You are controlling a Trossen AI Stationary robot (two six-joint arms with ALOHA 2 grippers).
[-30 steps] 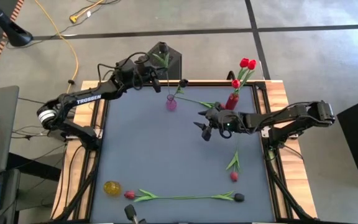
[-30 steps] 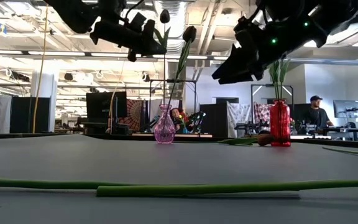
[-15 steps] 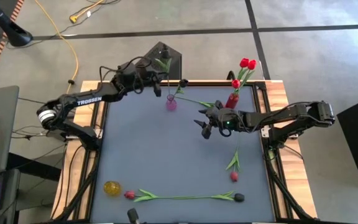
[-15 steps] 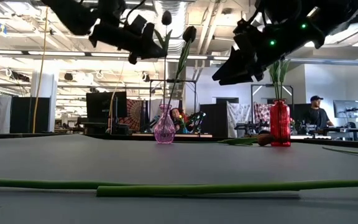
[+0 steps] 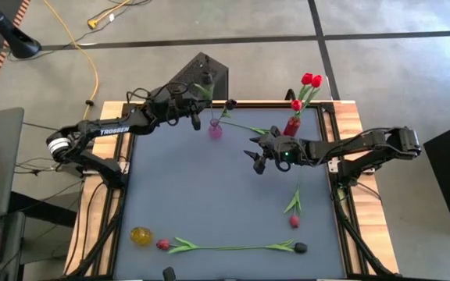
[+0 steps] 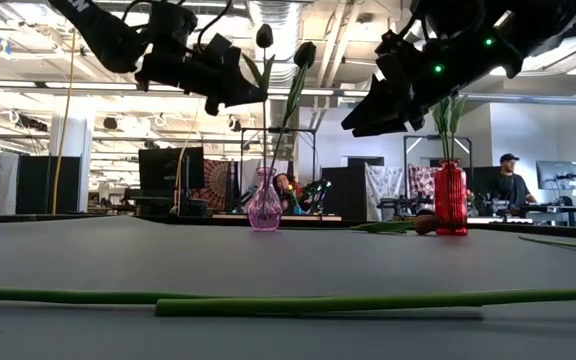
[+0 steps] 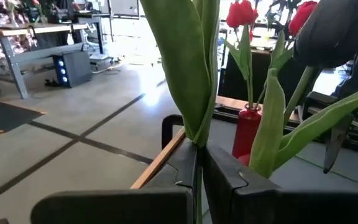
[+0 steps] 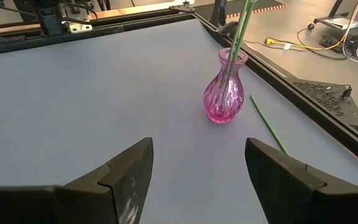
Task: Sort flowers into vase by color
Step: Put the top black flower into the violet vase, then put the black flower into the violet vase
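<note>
Lowered slightly near the table's far edge, left claw [image 5: 196, 115] grips a dark tulip [image 5: 230, 103]; right claw [image 5: 258, 161] open mid-table.

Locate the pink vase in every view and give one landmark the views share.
High view: pink vase near the table's far edge, left of centre.
Low view: pink vase mid-picture, left of centre, stems rising from it.
Left wrist view: not in it.
Right wrist view: pink vase upper centre-right, on the mat.
Shared landmark: the red vase, in all but the right wrist view.
</note>
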